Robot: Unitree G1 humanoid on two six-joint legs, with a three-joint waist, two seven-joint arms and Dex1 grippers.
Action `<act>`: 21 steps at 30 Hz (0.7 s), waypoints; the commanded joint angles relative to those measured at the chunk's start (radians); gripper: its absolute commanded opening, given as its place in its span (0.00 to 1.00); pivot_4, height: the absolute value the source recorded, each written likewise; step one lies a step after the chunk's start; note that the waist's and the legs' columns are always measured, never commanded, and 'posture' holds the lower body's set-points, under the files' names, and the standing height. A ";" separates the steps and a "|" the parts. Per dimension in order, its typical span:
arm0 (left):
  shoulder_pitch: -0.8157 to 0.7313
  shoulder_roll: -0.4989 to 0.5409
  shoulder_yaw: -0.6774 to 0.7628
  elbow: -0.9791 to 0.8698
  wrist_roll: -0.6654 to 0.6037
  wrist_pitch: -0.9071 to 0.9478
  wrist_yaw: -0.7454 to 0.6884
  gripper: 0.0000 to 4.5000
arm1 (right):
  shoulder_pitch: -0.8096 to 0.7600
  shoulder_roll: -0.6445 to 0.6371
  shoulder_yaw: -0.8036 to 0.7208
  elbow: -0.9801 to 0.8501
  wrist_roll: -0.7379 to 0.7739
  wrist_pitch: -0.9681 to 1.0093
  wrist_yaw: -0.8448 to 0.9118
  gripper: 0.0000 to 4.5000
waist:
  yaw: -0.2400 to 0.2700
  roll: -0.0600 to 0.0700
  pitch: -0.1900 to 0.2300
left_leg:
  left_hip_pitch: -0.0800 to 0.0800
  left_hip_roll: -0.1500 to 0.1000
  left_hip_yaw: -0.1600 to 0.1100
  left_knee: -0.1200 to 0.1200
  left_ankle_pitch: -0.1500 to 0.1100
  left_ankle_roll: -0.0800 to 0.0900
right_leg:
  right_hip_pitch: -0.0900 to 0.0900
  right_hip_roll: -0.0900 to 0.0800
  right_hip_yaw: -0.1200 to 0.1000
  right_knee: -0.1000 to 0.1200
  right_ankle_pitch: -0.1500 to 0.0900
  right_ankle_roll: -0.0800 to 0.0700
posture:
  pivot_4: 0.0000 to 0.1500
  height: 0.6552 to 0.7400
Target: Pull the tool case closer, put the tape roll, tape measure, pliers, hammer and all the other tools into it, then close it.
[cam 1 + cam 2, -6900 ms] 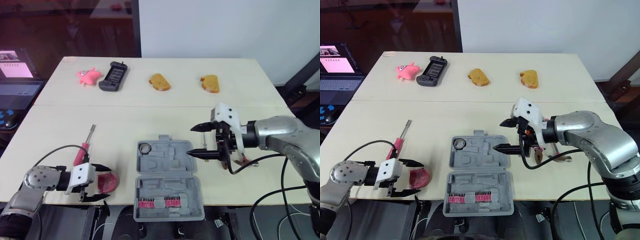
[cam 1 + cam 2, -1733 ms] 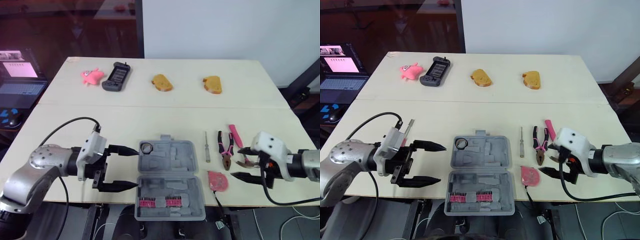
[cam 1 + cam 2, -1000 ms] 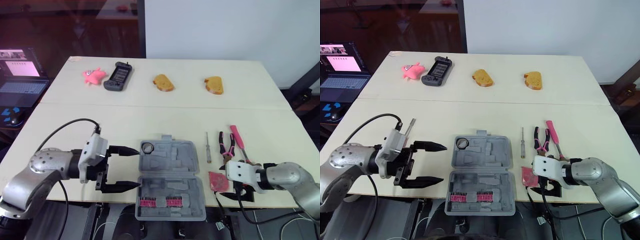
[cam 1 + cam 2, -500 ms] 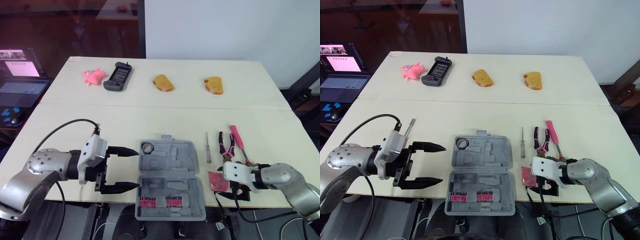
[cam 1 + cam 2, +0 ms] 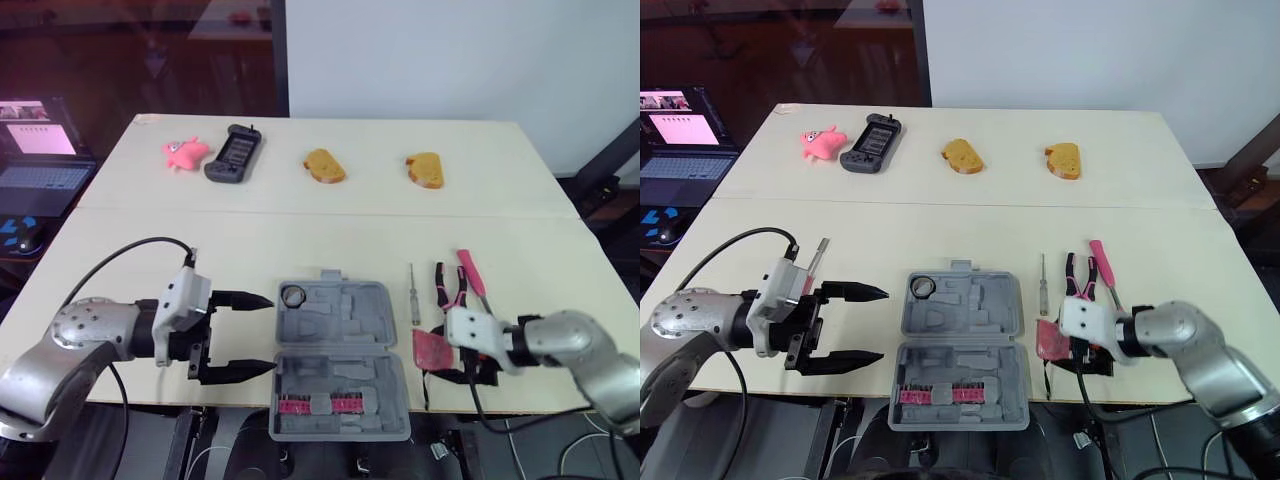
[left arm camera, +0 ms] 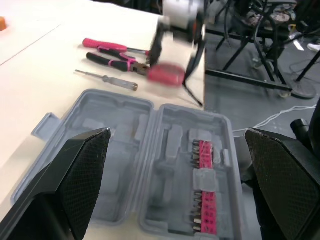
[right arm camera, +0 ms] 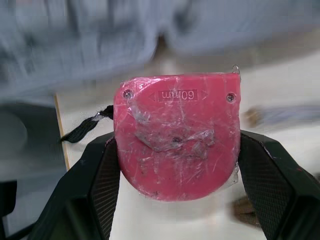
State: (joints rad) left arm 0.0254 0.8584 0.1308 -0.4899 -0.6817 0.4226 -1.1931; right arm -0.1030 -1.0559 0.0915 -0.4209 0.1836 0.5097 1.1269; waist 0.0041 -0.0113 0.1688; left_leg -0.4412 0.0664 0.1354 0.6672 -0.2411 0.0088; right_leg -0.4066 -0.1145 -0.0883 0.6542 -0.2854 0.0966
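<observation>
The grey tool case (image 5: 340, 362) lies open at the table's front middle, with a tape roll (image 5: 292, 295) in its far left corner and pink bits in the near half. My right gripper (image 5: 442, 354) is shut on the pink tape measure (image 7: 176, 142), held tilted just right of the case. Beyond it lie a thin screwdriver (image 5: 413, 292), pink-handled pliers (image 5: 447, 288) and a pink-handled hammer (image 5: 470, 275). My left gripper (image 5: 245, 335) stands open just left of the case, holding nothing. A pink screwdriver (image 5: 814, 255) lies behind it.
At the back of the table are a pink toy (image 5: 182, 152), a black handheld console (image 5: 230, 152) and two bread pieces (image 5: 323, 165) (image 5: 424, 168). A laptop (image 5: 35, 160) sits off the table's left side. The case lies close to the front edge.
My right gripper has closed on the tape measure and raised it slightly, tilting it toward the case. The left gripper has stayed open beside the case.
</observation>
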 commanded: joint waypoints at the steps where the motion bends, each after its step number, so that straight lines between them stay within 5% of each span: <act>1: 0.021 -0.013 0.021 -0.008 0.017 -0.038 0.012 1.00 | -0.125 -0.014 0.026 -0.100 0.005 0.111 -0.005 0.65 | 0.000 0.000 0.000 | 0.000 0.000 0.000 0.000 0.000 0.000 | 0.000 0.000 0.000 0.000 0.000 0.000 | 1.00 0.75; 9: 0.128 -0.052 0.058 -0.050 0.039 -0.070 0.067 1.00 | -0.603 0.047 0.342 -0.034 -0.062 0.351 0.131 0.65 | -0.016 0.001 0.001 | -0.002 0.000 0.000 0.000 0.000 0.000 | -0.002 -0.002 -0.001 0.001 0.000 -0.001 | 1.00 0.75; 21: 0.305 -0.100 0.112 -0.146 0.067 -0.108 0.162 1.00 | -0.837 0.274 0.680 0.352 -0.351 0.269 0.136 0.65 | -0.016 0.001 0.001 | -0.002 0.000 0.001 0.000 0.000 -0.001 | -0.005 -0.003 -0.001 0.005 0.000 -0.001 | 1.00 0.75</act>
State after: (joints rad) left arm 0.3247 0.7603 0.2193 -0.6032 -0.6186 0.3349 -1.0391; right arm -0.9186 -0.7850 0.7727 -0.0748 -0.1365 0.7969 1.2640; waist -0.0122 -0.0105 0.1693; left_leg -0.4434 0.0662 0.1371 0.6671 -0.2407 0.0081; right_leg -0.4113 -0.1178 -0.0891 0.6590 -0.2851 0.0955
